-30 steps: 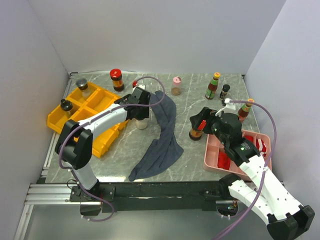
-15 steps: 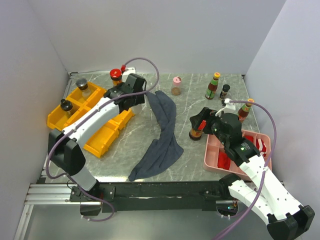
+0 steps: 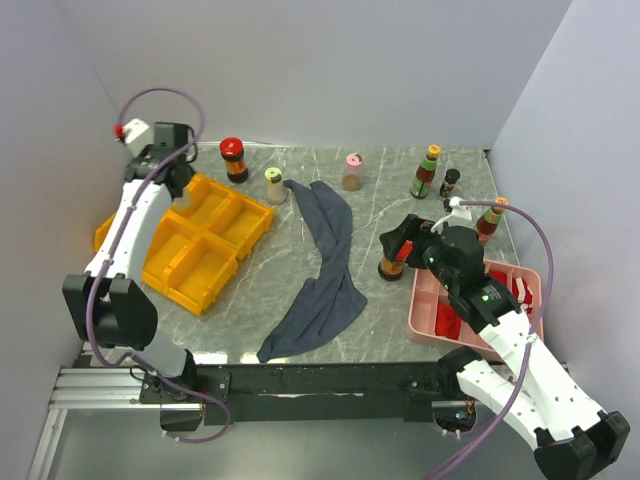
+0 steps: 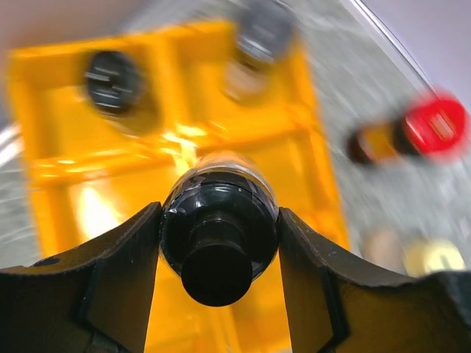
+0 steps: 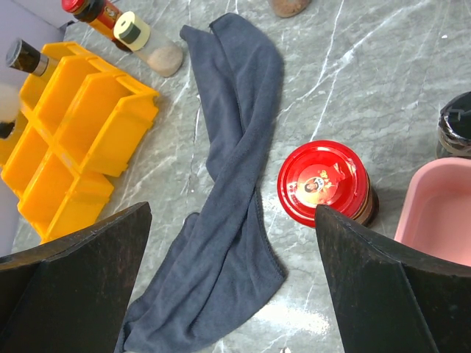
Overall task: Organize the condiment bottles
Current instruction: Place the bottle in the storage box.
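Left arm (image 3: 128, 222) swung above yellow bins (image 3: 180, 272), jaws clasping black-capped bottle (image 4: 218, 224).

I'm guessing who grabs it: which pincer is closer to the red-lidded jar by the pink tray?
Right. The right pincer hangs just over the red-lidded jar; left pincer is far away above the yellow bin.

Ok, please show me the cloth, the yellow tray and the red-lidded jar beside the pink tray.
cloth (image 3: 330, 270), top view, middle of its length.
yellow tray (image 3: 190, 268), top view, bare floor of a near compartment.
red-lidded jar (image 5: 321, 182), right wrist view, centre of its lid.
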Motion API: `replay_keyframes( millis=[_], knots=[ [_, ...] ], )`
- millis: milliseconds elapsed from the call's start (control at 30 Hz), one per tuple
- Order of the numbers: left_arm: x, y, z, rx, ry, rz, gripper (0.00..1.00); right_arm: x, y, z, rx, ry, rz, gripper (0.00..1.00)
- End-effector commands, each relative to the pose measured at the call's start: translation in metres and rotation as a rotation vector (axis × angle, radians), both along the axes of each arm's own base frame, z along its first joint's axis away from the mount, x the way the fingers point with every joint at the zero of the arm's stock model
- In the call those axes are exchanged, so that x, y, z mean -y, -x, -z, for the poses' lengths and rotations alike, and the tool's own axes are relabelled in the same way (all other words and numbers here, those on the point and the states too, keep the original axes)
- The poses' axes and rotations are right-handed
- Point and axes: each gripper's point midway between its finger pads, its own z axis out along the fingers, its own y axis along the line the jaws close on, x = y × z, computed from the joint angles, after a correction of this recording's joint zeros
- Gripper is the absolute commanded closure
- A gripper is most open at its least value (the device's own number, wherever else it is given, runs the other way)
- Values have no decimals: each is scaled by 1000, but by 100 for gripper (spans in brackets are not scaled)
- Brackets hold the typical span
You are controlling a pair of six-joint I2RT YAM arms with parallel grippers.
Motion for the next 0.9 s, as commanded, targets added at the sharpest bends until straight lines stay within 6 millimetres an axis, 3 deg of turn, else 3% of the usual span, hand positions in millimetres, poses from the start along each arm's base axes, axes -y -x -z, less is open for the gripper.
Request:
replay_keyframes(
  millis=[0,33,67,133,300,500,600,867],
  knots=[
    [-48,29,-44,156,16,-222,99,0,0,-27,64,-16,-2,0],
    [-65,37,-43,159,17,-268,99,1,0,-28,66,-15,-1,0],
    [-67,39,-42,165,23,-275,99,0,1,-28,67,-16,-4,0],
    [-94,50,-43,185,12,-331,99,1,1,-28,68,-18,-2,0],
    [-139,71,-45,208,3,-456,99,0,3,-30,72,-20,-9,0],
    [-180,83,-43,194,-7,-516,99,2,5,-31,81,-23,-6,0],
    [-195,85,-43,194,-20,-534,99,2,6,-33,90,-29,-8,0],
    [-200,67,-18,148,10,-484,99,2,6,-32,88,-30,-9,0]
  ],
)
